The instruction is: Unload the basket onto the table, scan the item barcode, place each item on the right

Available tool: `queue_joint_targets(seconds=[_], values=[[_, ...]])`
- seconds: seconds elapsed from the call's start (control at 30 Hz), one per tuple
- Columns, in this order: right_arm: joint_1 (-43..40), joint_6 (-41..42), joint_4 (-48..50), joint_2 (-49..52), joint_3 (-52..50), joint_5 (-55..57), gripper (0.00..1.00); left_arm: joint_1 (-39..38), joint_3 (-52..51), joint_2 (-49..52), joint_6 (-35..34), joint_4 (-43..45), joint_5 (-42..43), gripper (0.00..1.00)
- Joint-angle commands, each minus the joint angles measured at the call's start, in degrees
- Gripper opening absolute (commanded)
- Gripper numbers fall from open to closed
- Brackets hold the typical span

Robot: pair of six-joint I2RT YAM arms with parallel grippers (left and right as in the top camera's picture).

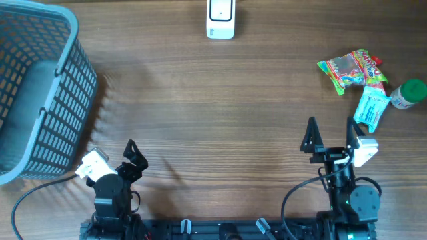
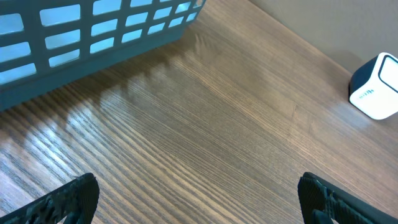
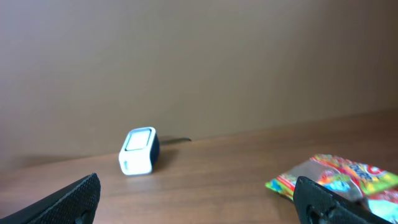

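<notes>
a: where are the two hands?

b: both raised above the near edge of the table. the left gripper sits just beside the grey basket, and its jaws are spread wide with nothing between them. the left wrist view shows only bare wood between its fingers.

a: and the right one?

b: the right gripper is the same: released, fingers wide apart, touching nothing. it points toward the far edge.

a: where are the things to scan?

b: at the right side of the table. a bright candy bag lies flat, a light blue pouch is just nearer and touches or overlaps it (i can't tell which), and a green-capped bottle lies beside the pouch at the table's edge. all three are a little ahead and to the right of the right gripper.

a: the scanner?

b: the white scanner stands at the far edge, near the middle, well apart from the snacks and from both grippers. the right wrist camera sees it against the wall, left of the candy bag.
</notes>
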Motion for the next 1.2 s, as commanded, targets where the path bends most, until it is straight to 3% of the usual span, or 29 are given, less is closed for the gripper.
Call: queue_joint_targets(seconds=[0.0,0.27,1.17], values=[[-2.3,-1.2,0.0,-1.0,-2.5,0.9,1.0,0.2,0.0,-0.4,-0.3,-0.1,0.0,1.0],[-4.6,-4.6,-2.8,-1.0,-3.4,0.3,1.0,0.2,0.0,-0.4,-0.3,-0.1,0.0,1.0],[-4.6,-4.2,-2.8,-0.9,-3.4,0.3,1.0,0.2,0.0,-0.4,-0.3,-0.1,0.1,1.0]])
